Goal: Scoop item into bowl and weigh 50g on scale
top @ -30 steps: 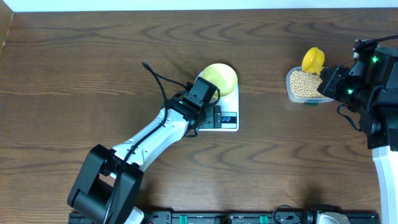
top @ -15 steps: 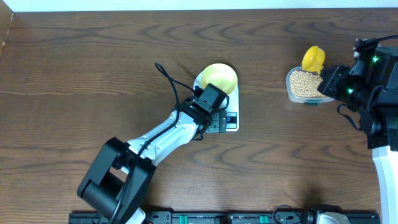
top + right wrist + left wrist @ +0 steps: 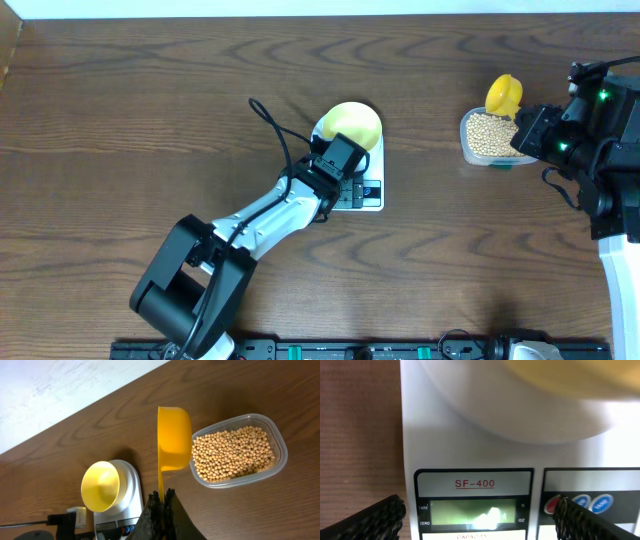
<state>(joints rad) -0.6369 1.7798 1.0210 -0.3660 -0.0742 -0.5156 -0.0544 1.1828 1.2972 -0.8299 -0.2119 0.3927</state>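
The pale-yellow bowl stands empty on the white scale. My left gripper hangs open just over the scale's front; in the left wrist view its fingers straddle the lit display, with the bowl a blur at the top. My right gripper is shut on the handle of a yellow scoop, held above the back edge of the clear tub of beans. No beans show in the scoop. From overhead, scoop and tub lie at the far right.
A black cable loops up from the left arm beside the scale. Red and blue buttons sit by the right finger. The table's far edge meets a white wall.
The left gripper has lowered toward the scale's front panel, mostly in the first half second. The right arm and scoop have not moved.
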